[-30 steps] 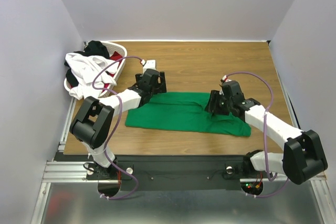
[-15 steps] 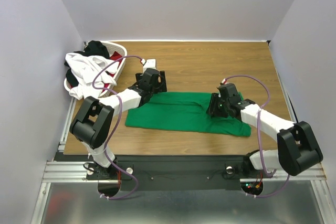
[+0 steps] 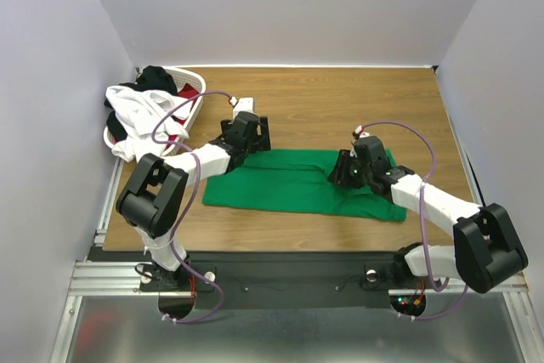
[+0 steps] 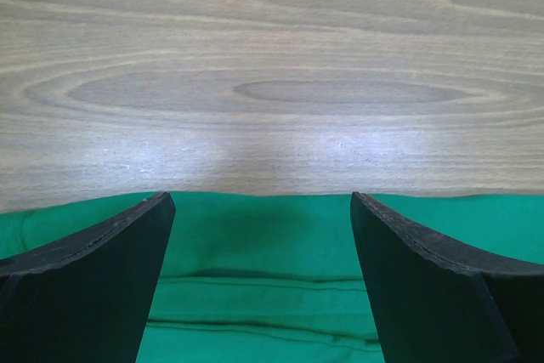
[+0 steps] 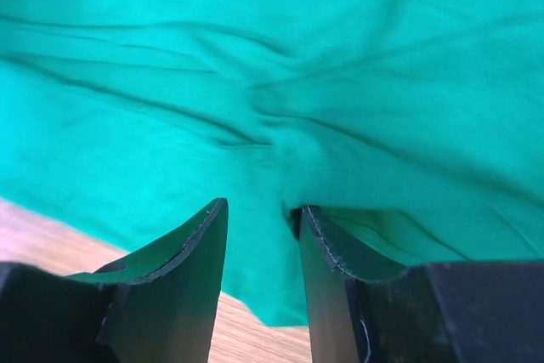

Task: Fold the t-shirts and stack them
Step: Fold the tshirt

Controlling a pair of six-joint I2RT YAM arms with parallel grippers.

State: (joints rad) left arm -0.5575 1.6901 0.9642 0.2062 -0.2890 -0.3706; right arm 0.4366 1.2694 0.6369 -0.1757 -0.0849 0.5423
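Your right gripper (image 5: 259,208), partly open over the green shirt (image 3: 280,184) spread on the table (image 3: 340,108), has crept inward (left gripper (image 4: 262,197) waits wide open, empty, at its far edge), so a fold looks underway

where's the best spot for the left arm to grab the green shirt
Grip the far edge of the green shirt near its left end, where the open left end effector straddles it. Come down from above on the far side: the cloth lies flat on the table, so only that straight edge gives a lip to pinch.
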